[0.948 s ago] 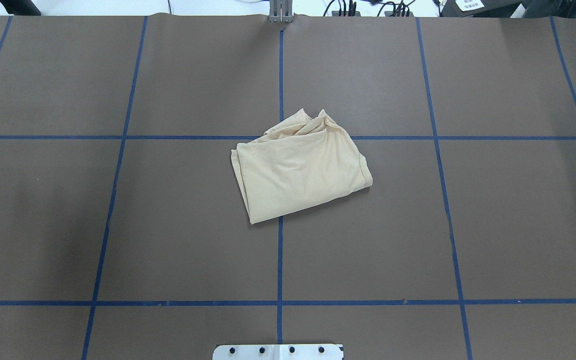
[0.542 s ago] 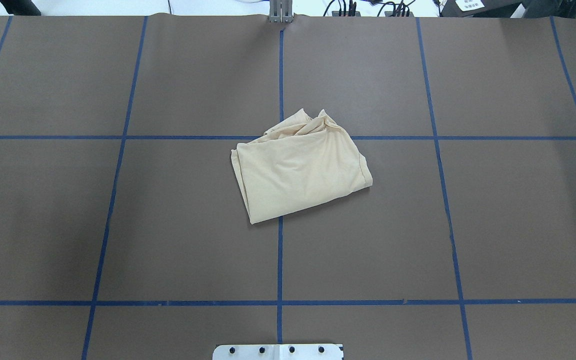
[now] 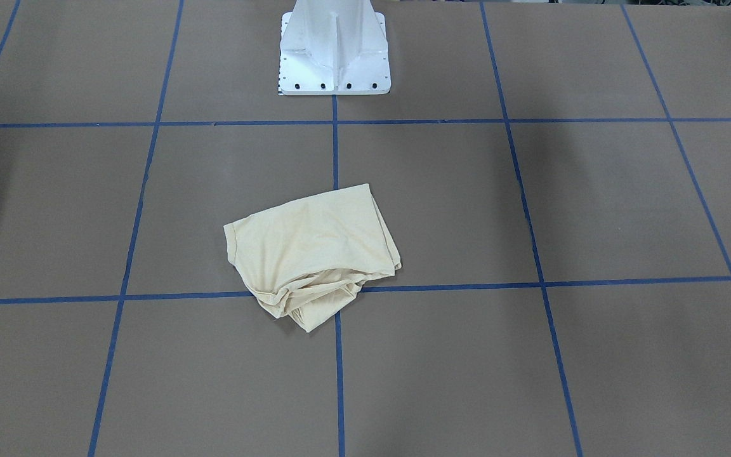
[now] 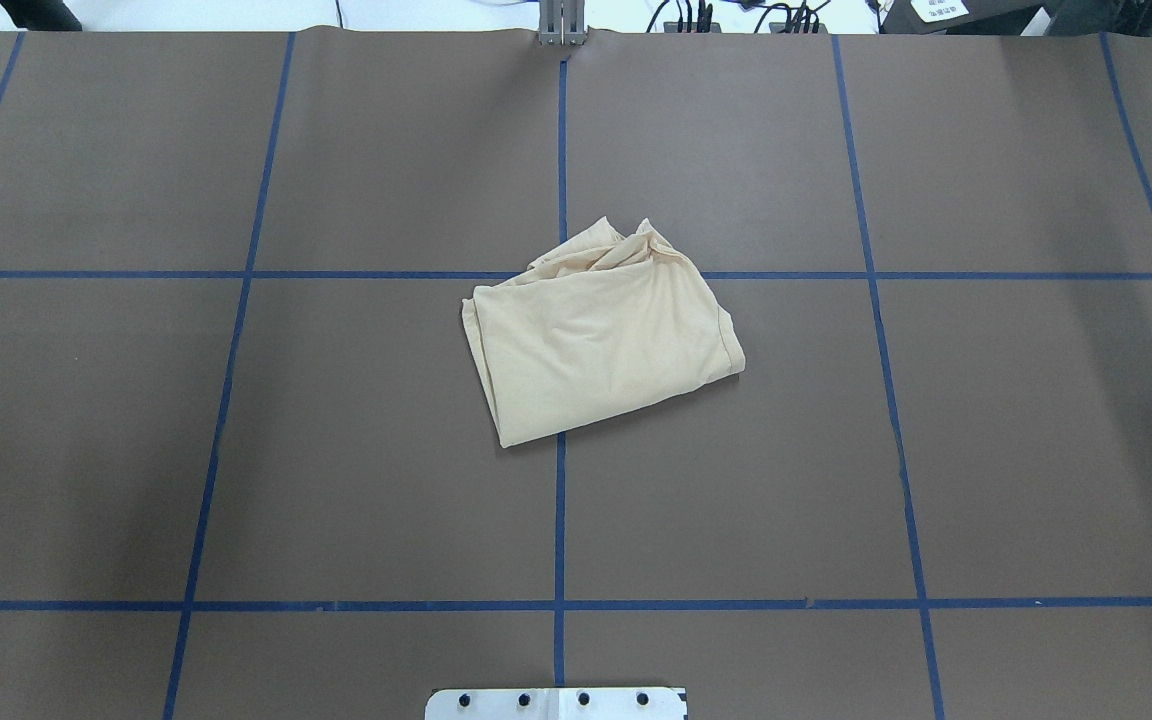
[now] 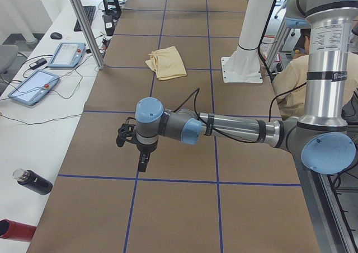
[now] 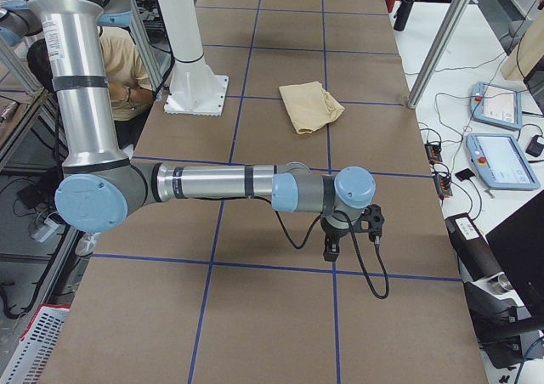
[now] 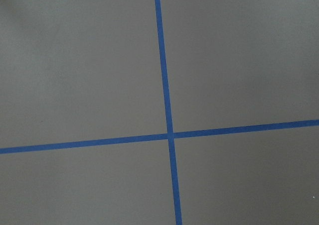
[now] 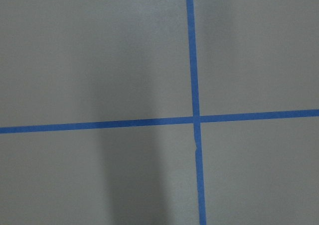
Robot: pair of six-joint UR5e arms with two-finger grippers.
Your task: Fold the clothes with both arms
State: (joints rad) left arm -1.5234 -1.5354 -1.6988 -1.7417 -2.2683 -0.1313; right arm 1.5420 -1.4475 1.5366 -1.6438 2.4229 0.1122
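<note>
Closing step, seemingly: shirt [image 4: 601, 345] folded on counter [image 4: 236, 450], bunched at 12 o'clock. Cannot tell left claw [image 5: 142, 164] or right claw [image 6: 330, 250] spread or pressed. Calls for smoothing that edge.

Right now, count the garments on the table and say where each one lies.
1. The cream shirt lies crumpled mid-table, over a crossing of blue tape lines; another could be hidden in its folds.

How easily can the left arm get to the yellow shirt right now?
Probably yes. The shirt lies alone, the left arm hangs over bare table short of it, and nothing stands between them.
</note>
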